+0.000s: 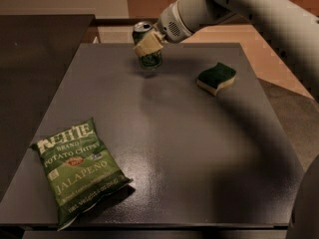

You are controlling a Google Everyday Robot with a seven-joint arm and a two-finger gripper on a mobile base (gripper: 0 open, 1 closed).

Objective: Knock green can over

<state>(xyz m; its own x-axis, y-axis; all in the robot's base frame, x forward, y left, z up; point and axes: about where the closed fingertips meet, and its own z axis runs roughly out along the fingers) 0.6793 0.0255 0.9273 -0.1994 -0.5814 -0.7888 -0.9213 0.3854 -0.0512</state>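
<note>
Near the far edge of the table (174, 133), the gripper (148, 44) holds the green can (150, 61), lifted just off the tabletop. Next, seemingly, a short carry through the air.

Illumination is dim and warm overall. The dark tabletop (99, 93) carries a faint, diffuse sheen near its front centre (no hard glare). The arm (239, 4) throws a broad, soft-edged shadow across the right half of the tabletop. The gripper (147, 46), at the far edge holding the green can (151, 60), is the palest lit surface; the can below it sits in shade. The chip bag (75, 171) casts a short dark shadow at its lower right edge. The lower left corner falls off into near-black.
</note>
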